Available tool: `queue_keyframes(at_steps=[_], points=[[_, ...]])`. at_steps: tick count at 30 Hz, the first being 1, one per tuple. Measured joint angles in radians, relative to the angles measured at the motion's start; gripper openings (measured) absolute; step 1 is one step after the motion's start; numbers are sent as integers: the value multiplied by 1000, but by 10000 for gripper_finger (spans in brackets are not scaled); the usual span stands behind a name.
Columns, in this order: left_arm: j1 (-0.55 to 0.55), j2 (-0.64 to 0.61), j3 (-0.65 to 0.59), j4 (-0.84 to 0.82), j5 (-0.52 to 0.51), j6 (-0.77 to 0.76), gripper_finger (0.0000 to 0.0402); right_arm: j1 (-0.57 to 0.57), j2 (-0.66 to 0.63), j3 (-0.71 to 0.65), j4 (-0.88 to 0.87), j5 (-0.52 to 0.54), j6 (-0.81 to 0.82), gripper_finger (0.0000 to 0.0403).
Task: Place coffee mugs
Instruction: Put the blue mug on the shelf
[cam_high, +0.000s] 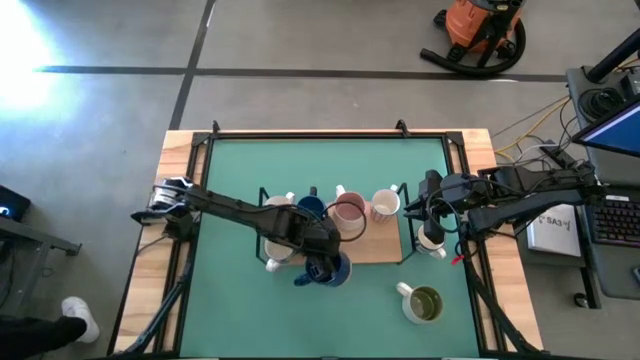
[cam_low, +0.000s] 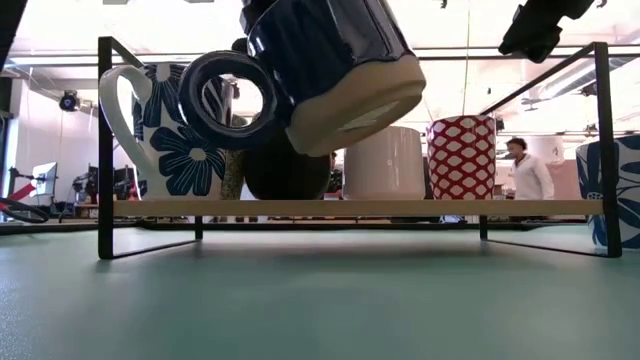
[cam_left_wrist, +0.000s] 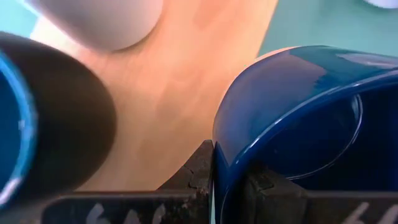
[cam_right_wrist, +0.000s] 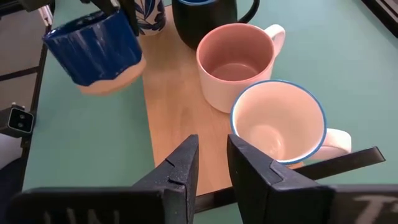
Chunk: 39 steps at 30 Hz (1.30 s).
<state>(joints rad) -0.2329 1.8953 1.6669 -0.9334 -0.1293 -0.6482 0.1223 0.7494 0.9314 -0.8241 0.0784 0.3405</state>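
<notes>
Left wrist view: left hand (cam_left_wrist: 214, 186) grips navy mug (cam_left_wrist: 298, 124) rim, right hand (cam_right_wrist: 211, 162) empty, parted

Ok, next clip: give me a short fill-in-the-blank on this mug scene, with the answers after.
1. The left gripper is shut on the rim of a ____ mug, held above the wooden shelf.
2. Next to the pink mug on the shelf stands a white mug with a ____ rim.
3. The mug with the olive-green inside stands on the ____, off the shelf.

Answers: dark blue; blue; green mat

Mugs (cam_high: 350, 210) crowd the board (cam_high: 375, 248) (front mat (cam_high: 230, 300) open)
</notes>
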Motion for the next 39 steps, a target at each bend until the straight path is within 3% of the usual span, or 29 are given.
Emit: queue_keyframes(at_steps=[12,24,39], points=[[12,72,70,-158,-57,19,29,0,0,0,0,0,0,87],[38,74,70,-191,-71,21,32,0,0,0,0,0,0,72],[70,72,70,-227,-74,10,32,0,0,0,0,0,0,83]])
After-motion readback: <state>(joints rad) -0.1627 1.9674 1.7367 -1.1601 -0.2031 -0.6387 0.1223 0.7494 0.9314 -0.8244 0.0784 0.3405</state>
